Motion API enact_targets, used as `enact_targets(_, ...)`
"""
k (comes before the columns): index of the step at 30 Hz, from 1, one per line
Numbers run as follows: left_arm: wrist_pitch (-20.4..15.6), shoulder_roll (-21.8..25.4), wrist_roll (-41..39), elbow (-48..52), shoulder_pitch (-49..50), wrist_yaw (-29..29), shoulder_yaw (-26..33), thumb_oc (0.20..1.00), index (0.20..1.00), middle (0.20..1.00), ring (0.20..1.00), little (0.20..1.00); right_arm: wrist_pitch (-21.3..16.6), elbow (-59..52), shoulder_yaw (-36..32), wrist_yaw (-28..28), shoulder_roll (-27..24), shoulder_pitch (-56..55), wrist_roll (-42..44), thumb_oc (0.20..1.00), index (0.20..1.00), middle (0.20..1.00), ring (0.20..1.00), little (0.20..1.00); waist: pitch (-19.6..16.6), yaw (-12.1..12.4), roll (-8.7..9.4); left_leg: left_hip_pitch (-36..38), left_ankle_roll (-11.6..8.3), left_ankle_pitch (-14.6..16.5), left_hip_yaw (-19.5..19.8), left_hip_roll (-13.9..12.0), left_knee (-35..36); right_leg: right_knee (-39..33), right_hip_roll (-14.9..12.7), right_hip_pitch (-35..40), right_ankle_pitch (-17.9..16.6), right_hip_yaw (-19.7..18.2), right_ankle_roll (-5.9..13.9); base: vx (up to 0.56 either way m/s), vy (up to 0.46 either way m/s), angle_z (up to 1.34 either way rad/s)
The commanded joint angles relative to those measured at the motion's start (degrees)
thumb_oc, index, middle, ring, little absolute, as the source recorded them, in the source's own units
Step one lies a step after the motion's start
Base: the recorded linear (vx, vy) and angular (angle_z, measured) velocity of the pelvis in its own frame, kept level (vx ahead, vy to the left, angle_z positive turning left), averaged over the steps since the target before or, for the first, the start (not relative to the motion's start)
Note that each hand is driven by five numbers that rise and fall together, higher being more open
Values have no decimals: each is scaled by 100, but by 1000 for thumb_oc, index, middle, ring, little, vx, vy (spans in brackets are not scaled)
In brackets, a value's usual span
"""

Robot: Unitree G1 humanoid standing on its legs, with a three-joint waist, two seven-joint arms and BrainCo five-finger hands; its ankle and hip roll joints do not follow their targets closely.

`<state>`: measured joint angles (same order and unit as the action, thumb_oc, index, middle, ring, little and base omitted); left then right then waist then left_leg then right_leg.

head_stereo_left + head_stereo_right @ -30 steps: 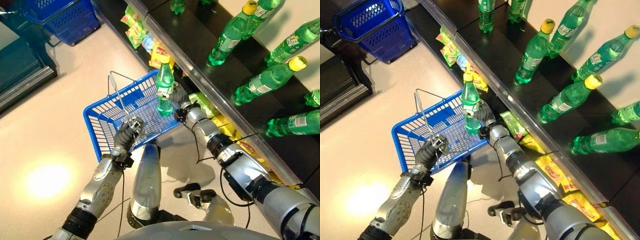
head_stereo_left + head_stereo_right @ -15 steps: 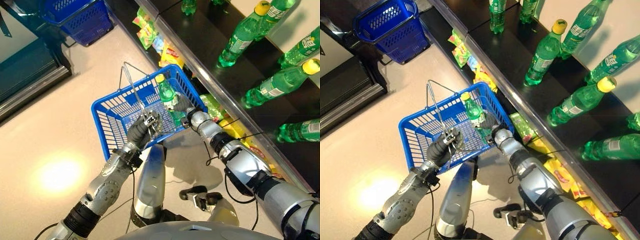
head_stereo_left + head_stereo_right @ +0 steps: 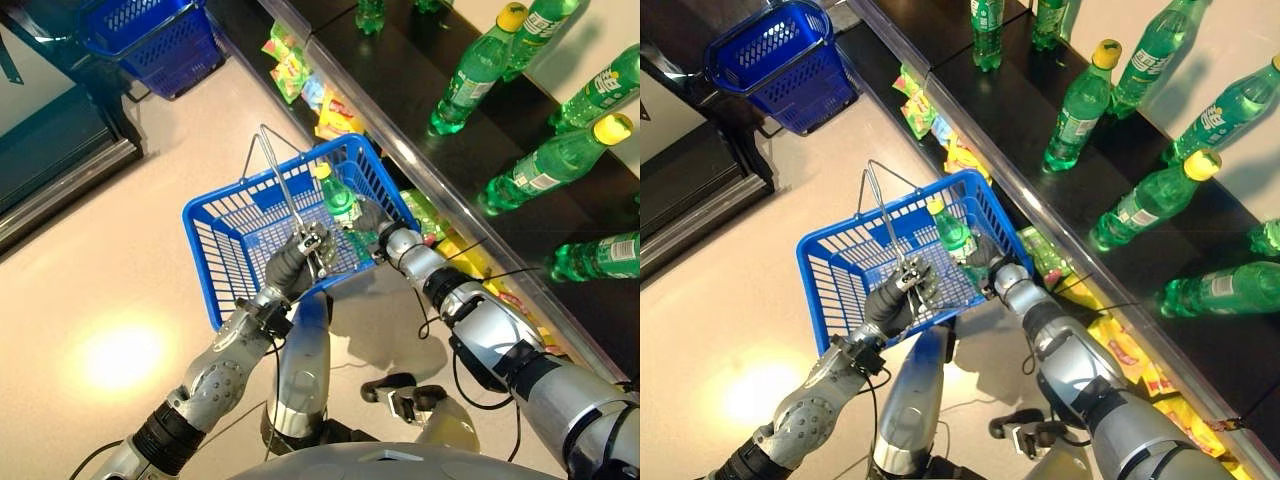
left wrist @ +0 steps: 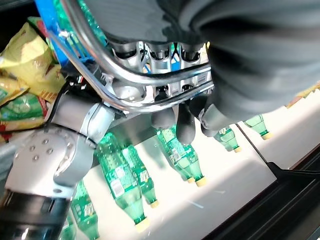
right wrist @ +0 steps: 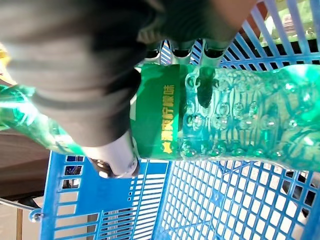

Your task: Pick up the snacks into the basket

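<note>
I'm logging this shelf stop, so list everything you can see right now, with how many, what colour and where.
Held basket: one, blue plastic with wire handles, hanging over the floor in front of the shelf.
Held bottle: one, green with a yellow cap, tilted inside the held basket.
Shelf bottles: at least six, green, some yellow-capped, standing on the dark upper shelf.
Snack packets: several, yellow and green, on the lower shelf under the rail.
Second basket: one, blue, on the floor farther away.
Left hand: fingers curled round the held basket's wire handle.
Right hand: fingers wrapped round the held bottle.
</note>
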<state>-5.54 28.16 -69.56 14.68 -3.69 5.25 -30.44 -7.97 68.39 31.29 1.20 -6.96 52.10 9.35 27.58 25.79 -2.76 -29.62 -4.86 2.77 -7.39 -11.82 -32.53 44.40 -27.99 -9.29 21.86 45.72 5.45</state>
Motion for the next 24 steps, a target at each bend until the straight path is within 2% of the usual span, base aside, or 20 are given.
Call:
enact_targets(1, -185, -269, -153, 1426, -350, 505, -335, 200, 200, 200, 200, 200, -250, 167, -48, -18, 221, 434, -350, 200, 200, 200, 200, 200, -474, 12, -356, -259, 176, 87, -64, -116, -160, -157, 40, -385, -928, -160, 316, 0, 0, 0)
enact_targets(2, -184, -269, -152, 1425, -352, 505, -334, 200, 200, 200, 200, 200, -252, 173, -51, -17, 224, 438, -355, 200, 200, 200, 200, 200, -472, 13, -355, -258, 176, 88, -65, -116, -160, -155, 39, -385, -928, -161, 316, 0, 0, 0)
enact_targets(3, -190, -285, -145, 1418, -379, 487, -332, 200, 200, 200, 200, 200, -200, 336, -90, 57, 262, 469, -467, 583, 583, 583, 583, 583, -474, 6, -367, -253, 180, 91, -74, -113, -161, -144, 35, -391, -936, -167, 322, 0, 0, 0)
enact_targets(4, -190, -283, -144, 1416, -382, 487, -331, 200, 200, 200, 200, 200, -203, 343, -94, 58, 265, 475, -469, 583, 583, 583, 583, 583, -471, 6, -365, -253, 180, 92, -75, -113, -162, -143, 34, -391, -936, -168, 322, 0, 0, 0)
enact_targets(5, -204, -300, -138, 1405, -410, 469, -329, 200, 200, 200, 200, 200, -146, 494, -124, 98, 320, 511, -594, 1000, 1000, 1000, 1000, 1000, -470, -8, -366, -250, 186, 90, -85, -115, -159, -136, 27, -399, -944, -181, 321, 0, 0, 0)
enact_targets(24, -313, -291, -112, 1434, -359, 328, -234, 200, 200, 200, 200, 200, -119, 533, -260, 333, 484, 596, -572, 1000, 1000, 1000, 1000, 1000, -512, -118, -274, -206, 207, 143, -164, -108, -191, -110, -21, -423, -993, -242, 375, 0, 0, 0)
